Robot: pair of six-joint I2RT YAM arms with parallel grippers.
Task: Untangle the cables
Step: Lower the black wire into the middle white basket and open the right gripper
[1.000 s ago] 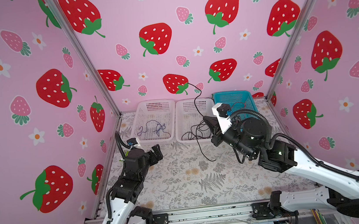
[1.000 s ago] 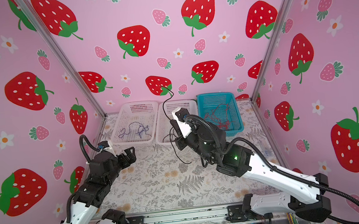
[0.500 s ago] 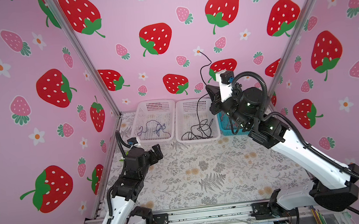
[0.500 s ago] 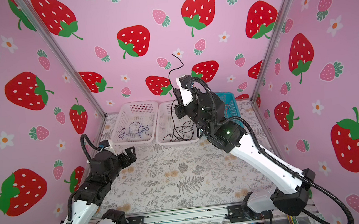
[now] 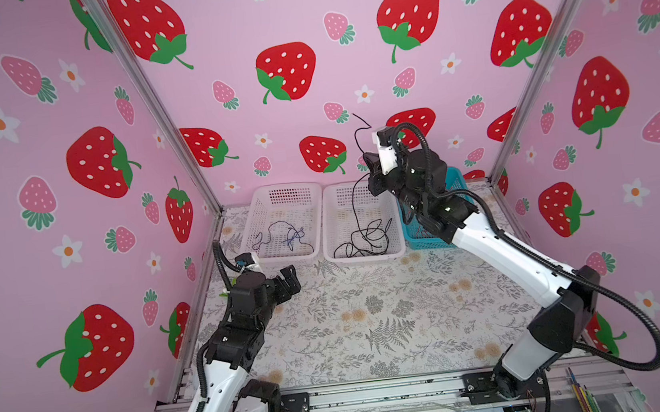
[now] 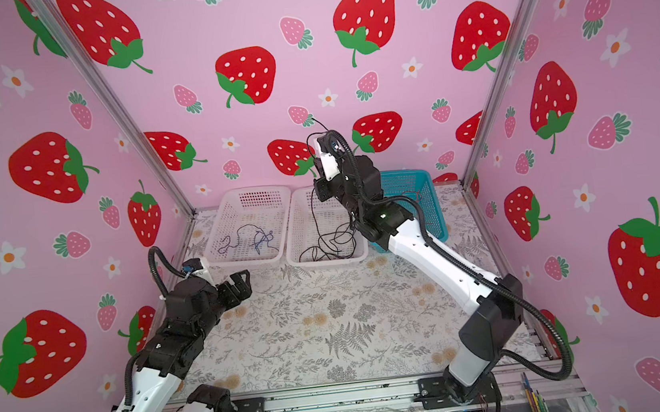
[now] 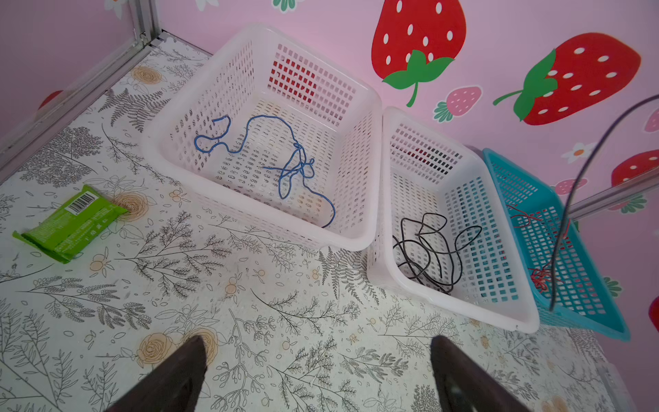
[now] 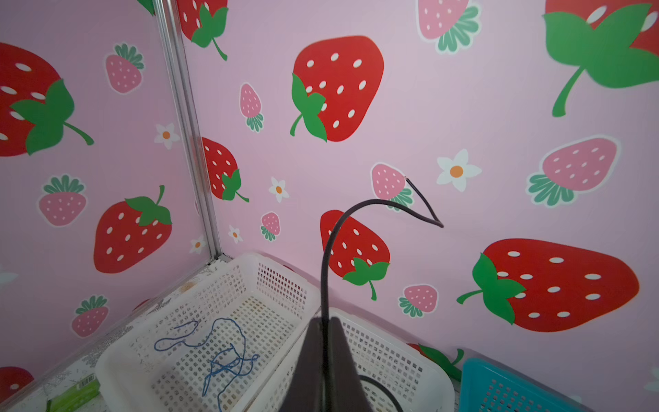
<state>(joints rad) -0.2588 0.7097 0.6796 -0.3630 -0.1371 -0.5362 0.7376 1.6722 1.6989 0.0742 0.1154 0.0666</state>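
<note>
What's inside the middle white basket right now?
In the middle white basket black cable lies coiled; one strand rises to the right gripper, shut on it. The arm hides its far right corner in both top views.

We saw pink strawberry-printed walls (image 5: 341,13), a fern-patterned tabletop (image 5: 372,303), white baskets (image 7: 221,82) (image 7: 463,214), a teal basket (image 7: 517,178), a blue cable (image 7: 297,160), black cable (image 7: 433,233), red cable (image 7: 540,280).

Three baskets are sitting in a row before me along the strawberry wall (image 5: 219,39): a white basket (image 5: 254,223), a second white basket (image 5: 329,224) just beside it, then a teal basket (image 5: 457,179); a green packet (image 7: 71,223) is lying flat on the floral surface (image 5: 373,315)
</note>
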